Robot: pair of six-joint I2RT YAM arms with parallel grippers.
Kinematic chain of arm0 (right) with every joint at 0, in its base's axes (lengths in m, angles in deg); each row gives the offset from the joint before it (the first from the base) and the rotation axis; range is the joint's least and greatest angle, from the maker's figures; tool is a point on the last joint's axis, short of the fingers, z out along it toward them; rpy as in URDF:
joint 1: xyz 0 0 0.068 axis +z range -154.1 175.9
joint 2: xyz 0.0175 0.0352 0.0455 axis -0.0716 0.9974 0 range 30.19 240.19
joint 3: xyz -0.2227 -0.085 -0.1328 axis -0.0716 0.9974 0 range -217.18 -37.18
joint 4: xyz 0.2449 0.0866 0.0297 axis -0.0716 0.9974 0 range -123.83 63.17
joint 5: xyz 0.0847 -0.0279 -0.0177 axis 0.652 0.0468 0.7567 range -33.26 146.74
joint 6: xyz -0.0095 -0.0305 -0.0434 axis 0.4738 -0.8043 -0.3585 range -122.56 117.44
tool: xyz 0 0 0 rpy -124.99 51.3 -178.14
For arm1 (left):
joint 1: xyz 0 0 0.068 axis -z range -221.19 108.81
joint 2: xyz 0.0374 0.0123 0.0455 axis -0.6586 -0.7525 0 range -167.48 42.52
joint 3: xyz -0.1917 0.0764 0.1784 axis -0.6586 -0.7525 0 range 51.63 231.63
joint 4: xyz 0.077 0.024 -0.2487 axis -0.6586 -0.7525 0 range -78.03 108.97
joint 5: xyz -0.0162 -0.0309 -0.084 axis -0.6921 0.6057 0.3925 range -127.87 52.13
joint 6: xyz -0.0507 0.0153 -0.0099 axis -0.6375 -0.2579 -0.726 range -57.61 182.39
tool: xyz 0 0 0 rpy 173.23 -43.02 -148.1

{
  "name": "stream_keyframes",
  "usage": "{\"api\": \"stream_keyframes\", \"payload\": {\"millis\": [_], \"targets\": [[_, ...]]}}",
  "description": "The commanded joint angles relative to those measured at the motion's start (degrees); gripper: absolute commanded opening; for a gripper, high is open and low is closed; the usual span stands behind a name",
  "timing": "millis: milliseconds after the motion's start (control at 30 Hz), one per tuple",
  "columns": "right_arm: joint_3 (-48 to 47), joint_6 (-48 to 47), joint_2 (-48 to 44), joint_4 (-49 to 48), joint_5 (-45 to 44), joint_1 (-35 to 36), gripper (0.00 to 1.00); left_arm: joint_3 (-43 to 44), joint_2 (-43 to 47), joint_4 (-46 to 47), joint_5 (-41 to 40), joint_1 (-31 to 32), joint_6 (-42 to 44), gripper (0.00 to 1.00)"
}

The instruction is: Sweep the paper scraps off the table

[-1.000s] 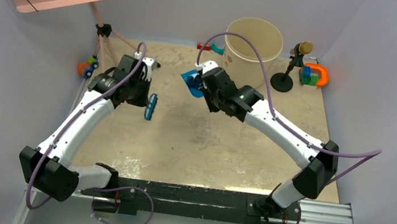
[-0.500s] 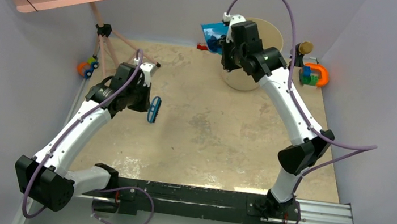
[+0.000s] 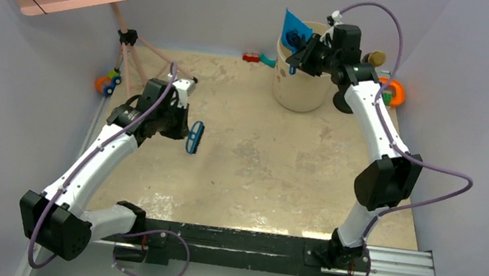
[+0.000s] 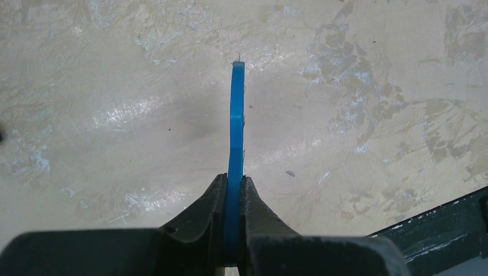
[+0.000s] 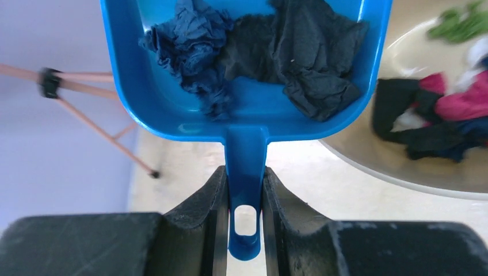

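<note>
The right gripper (image 5: pixel 243 178) has its two jaws clamped on the flat handle of the one blue plastic dustpan (image 5: pixel 247 109). In the pan lie the paper scraps: one dark blue crumpled wad (image 5: pixel 184 40) and a black crumpled mass (image 5: pixel 305 52); whether the black is one wad or two cannot be told. Just beyond the pan's right wall is the single round beige bucket (image 5: pixel 403 172), holding more scraps (image 5: pixel 454 109) in black, magenta-pink, white, dark blue and green. The frame edge cuts them off, so they cannot be counted.

The left gripper (image 4: pixel 234 184) has its jaws closed on the one blue plastic brush (image 4: pixel 236 115), seen edge-on, so its bristles are hard to make out. It hangs over the beige, white-stained table (image 4: pixel 374 69).

From above, both arms show. The right gripper (image 3: pixel 306 50) holds the dustpan (image 3: pixel 293 28) tipped steeply over the bucket's (image 3: pixel 300 92) far left rim. A second ago the pan was low over the table left of the bucket; half a second ago it was at the rim, lower than now. The left gripper (image 3: pixel 183 130) and brush (image 3: pixel 194 137) have drifted slightly right over the table (image 3: pixel 258 175).

The arm and pan hide most of the bucket's inside from above. Colourful plastic toys sit at three spots on the edges: left (image 3: pixel 106 82), far (image 3: pixel 257 58), right (image 3: pixel 391 93).
</note>
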Motion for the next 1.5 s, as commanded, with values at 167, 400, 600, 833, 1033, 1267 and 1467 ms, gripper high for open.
{"api": "stream_keyframes", "payload": {"millis": [167, 400, 600, 833, 1033, 1267, 1467], "targets": [[27.1, 41.9, -10.3, -47.7, 13.7, -5.5, 0.00, -0.5, 0.9, 2.7, 2.5, 0.2, -0.6, 0.00], [33.7, 58.0, -7.6, -69.0, 16.8, -7.8, 0.00, -0.7, 1.4, 2.6, 3.2, 0.3, -0.8, 0.00], [41.6, 65.1, -8.1, -79.1, 14.6, -8.1, 0.00, -1.1, 1.5, 3.4, 3.2, 0.3, -1.0, 0.00], [46.2, 72.0, -5.9, -87.2, 12.8, -8.4, 0.00, -0.6, 1.4, 3.0, 4.6, 0.3, -1.1, 0.00], [42.0, 70.2, -5.4, -83.1, 14.4, -8.4, 0.00, -0.7, 1.5, 2.8, 4.9, 0.2, -1.3, 0.00], [41.8, 66.3, -6.7, -80.8, 15.1, -8.6, 0.00, -0.6, 1.9, 2.7, 4.5, 0.3, -1.3, 0.00], [29.8, 41.5, -6.8, -57.0, 16.5, -8.0, 0.00, -0.6, 1.8, 2.9, 5.5, 0.3, -1.5, 0.00]]}}
